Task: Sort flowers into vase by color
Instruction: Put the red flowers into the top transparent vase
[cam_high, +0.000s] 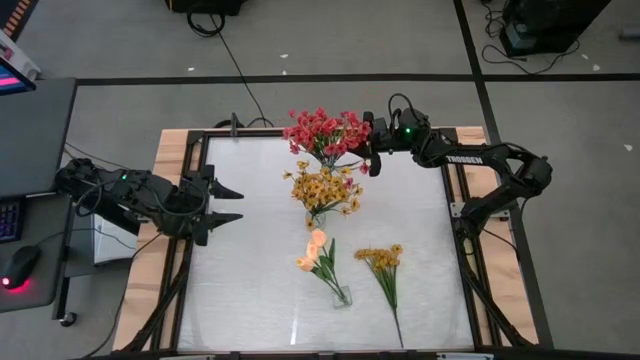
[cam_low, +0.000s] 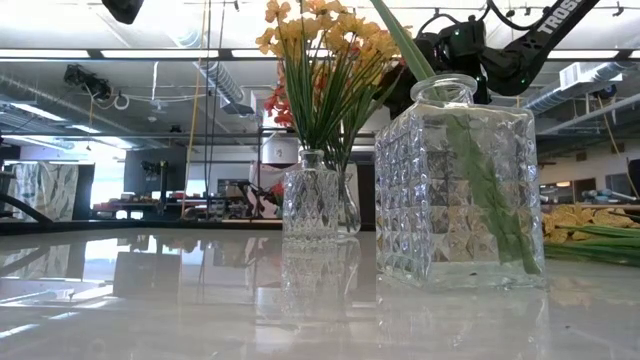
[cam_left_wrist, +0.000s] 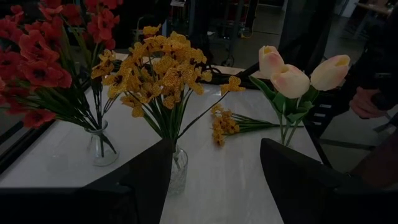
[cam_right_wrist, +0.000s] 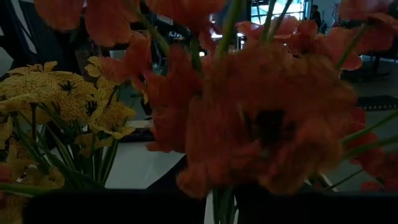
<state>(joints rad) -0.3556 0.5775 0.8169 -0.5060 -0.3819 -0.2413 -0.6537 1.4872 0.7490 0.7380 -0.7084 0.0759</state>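
Red flowers (cam_high: 325, 132) stand in a glass vase (cam_left_wrist: 101, 144) at the table's far middle. Nearer, yellow flowers (cam_high: 322, 188) fill a second vase (cam_low: 310, 205), and peach tulips (cam_high: 316, 250) lean in a square cut-glass vase (cam_low: 460, 190). A loose yellow sprig (cam_high: 385, 268) lies flat on the table right of the tulips. My right gripper (cam_high: 372, 152) is level at the right side of the red bunch, slightly open, with green stems (cam_right_wrist: 222, 202) in the narrow gap. My left gripper (cam_high: 230, 203) waits open at the table's left side. My right gripper comes level from the table's right into the red bunch, high up just below the blossoms. Its fingers (cam_right_wrist: 124, 208) stand on either side of the green stems, and a light slit shows beside the stems. Whether the fingers touch the stems I cannot tell.
A wooden frame (cam_high: 175, 150) borders the white tabletop. A person's hand (cam_left_wrist: 367, 102) shows beyond the table's near side. Bare tabletop lies between my left gripper and the vases, and along the near edge. A desk with a mouse (cam_high: 20, 265) stands left.
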